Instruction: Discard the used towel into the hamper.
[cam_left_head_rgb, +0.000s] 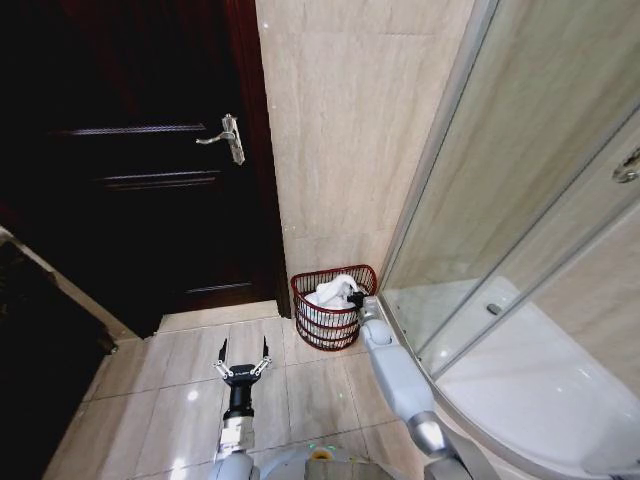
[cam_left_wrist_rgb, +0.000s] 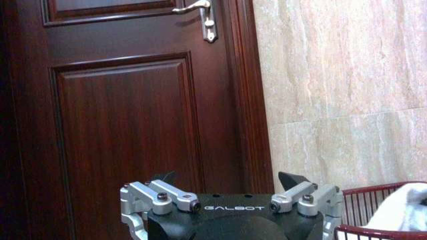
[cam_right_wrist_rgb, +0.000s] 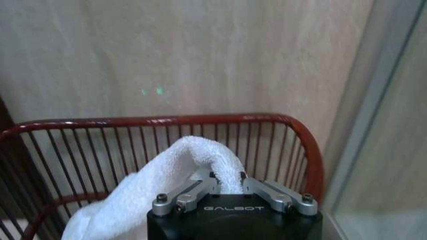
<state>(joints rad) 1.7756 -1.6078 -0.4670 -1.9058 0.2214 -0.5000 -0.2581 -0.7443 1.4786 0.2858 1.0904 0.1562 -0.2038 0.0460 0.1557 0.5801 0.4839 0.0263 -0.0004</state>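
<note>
The hamper (cam_left_head_rgb: 326, 330) is a round red-brown wire basket on the floor tiles, standing in the corner between the beige wall and the shower glass. The white towel (cam_left_head_rgb: 335, 291) bulges above its rim. My right gripper (cam_left_head_rgb: 355, 298) is at the hamper's right rim, shut on a fold of the towel. In the right wrist view the towel (cam_right_wrist_rgb: 180, 165) arches up between the closed jaws of the right gripper (cam_right_wrist_rgb: 227, 178), inside the hamper (cam_right_wrist_rgb: 167, 120). My left gripper (cam_left_head_rgb: 244, 346) hovers open over the floor, left of the hamper. In the left wrist view the left gripper (cam_left_wrist_rgb: 228, 178) holds nothing; beyond it are the hamper (cam_left_wrist_rgb: 373, 189) and towel (cam_left_wrist_rgb: 400, 210).
A dark wooden door (cam_left_head_rgb: 140, 170) with a metal handle (cam_left_head_rgb: 225, 135) stands left of the hamper. The glass shower enclosure (cam_left_head_rgb: 520, 200) and its white tray (cam_left_head_rgb: 540, 390) close off the right side. Beige floor tiles (cam_left_head_rgb: 150, 390) lie in front.
</note>
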